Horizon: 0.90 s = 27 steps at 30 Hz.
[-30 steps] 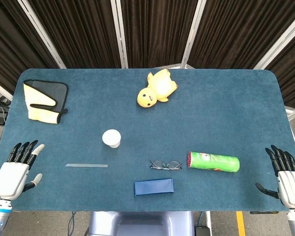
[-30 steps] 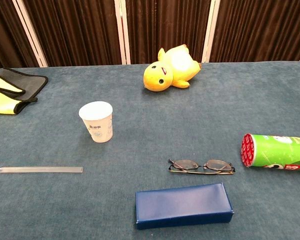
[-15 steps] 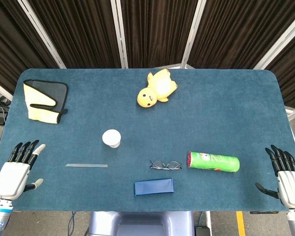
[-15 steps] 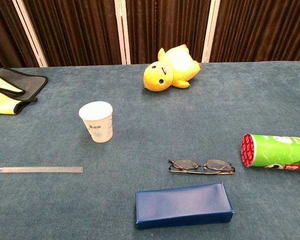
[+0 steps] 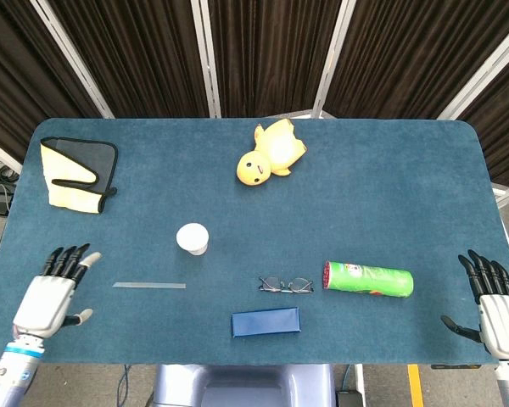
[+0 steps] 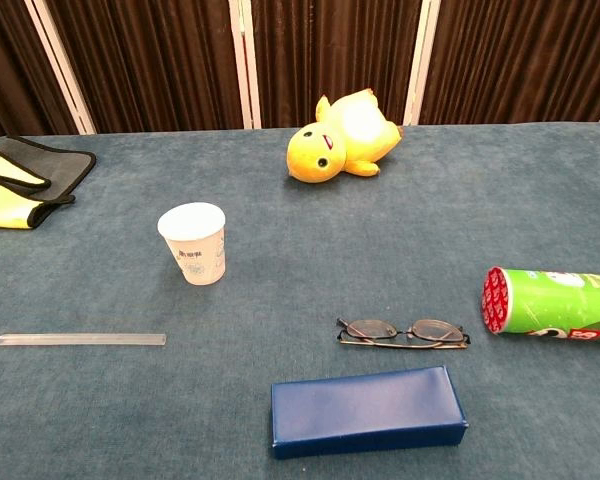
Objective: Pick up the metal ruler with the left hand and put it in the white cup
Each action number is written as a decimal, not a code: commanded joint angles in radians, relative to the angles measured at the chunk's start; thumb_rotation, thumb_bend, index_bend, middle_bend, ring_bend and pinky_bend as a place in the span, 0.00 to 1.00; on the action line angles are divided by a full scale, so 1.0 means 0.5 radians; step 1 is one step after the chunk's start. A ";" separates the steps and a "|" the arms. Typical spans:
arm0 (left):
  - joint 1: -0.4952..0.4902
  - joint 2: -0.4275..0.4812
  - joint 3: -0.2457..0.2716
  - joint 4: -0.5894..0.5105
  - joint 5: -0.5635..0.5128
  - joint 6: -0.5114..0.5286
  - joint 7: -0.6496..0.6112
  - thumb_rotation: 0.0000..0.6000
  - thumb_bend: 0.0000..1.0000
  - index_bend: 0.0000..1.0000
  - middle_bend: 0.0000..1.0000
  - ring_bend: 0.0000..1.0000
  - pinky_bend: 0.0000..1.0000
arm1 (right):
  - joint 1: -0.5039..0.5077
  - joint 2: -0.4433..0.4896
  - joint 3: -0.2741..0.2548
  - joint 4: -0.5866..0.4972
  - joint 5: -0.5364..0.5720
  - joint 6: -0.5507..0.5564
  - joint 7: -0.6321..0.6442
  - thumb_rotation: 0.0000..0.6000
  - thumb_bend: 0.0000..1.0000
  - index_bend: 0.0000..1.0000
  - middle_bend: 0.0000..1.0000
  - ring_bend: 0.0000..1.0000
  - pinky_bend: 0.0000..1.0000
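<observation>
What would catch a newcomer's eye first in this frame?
Probably the yellow plush toy lying at the table's far middle, and the green snack tube on its side toward the right. Nearer the front left, the thin metal ruler lies flat beside the upright white cup, with the left hand open just left of it.

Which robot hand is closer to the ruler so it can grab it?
The left hand. It is open just beside the ruler at the table's near left edge, while the right hand is far across, past the glasses and can.
</observation>
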 commanded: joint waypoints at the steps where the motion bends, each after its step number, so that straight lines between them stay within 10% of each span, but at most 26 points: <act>1: -0.064 -0.118 -0.031 -0.012 -0.116 -0.111 0.144 1.00 0.07 0.30 0.00 0.00 0.00 | -0.001 0.000 -0.001 0.000 -0.001 0.002 0.001 1.00 0.08 0.00 0.00 0.00 0.00; 9: -0.181 -0.427 -0.130 0.071 -0.388 -0.234 0.415 1.00 0.22 0.49 0.00 0.00 0.00 | 0.000 0.003 0.000 -0.001 0.003 -0.004 0.010 1.00 0.07 0.00 0.00 0.00 0.00; 27: -0.421 -0.890 -0.268 0.311 -0.912 -0.303 0.838 1.00 0.38 0.49 0.00 0.00 0.00 | 0.004 0.011 -0.004 0.006 -0.004 -0.010 0.041 1.00 0.07 0.00 0.00 0.00 0.00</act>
